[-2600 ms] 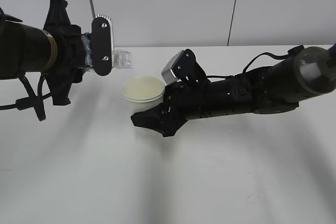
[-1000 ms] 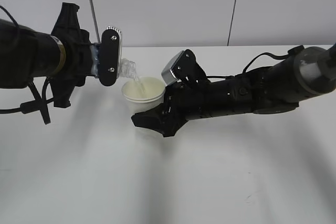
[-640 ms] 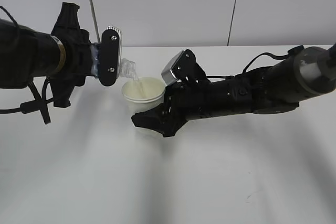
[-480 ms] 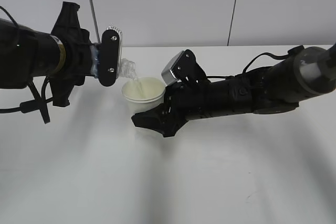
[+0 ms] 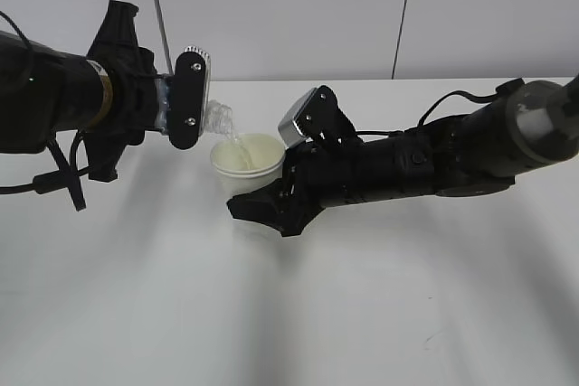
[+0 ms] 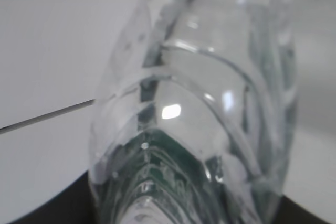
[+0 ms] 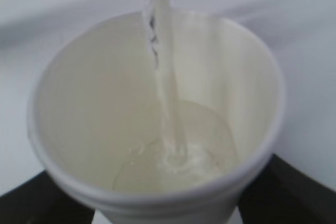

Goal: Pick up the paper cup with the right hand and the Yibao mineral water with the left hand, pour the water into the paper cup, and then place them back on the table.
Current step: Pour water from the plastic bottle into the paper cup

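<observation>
My left gripper is shut on the Yibao mineral water bottle, tipped with its open neck over the paper cup. A thin stream of water falls from the neck into the cup. My right gripper is shut on the paper cup and holds it upright above the white table. In the right wrist view the cup fills the frame and the water pools at its bottom. The left wrist view shows the clear ribbed bottle close up with its green label.
A grey wall with two vertical seams stands behind the table's far edge. Both black arms stretch toward the middle of the table, the left arm raised, the right arm low over the surface.
The bottle has tilted further and moved closer over the cup, and water now streams into it. In the last half second both arms hold nearly still.
</observation>
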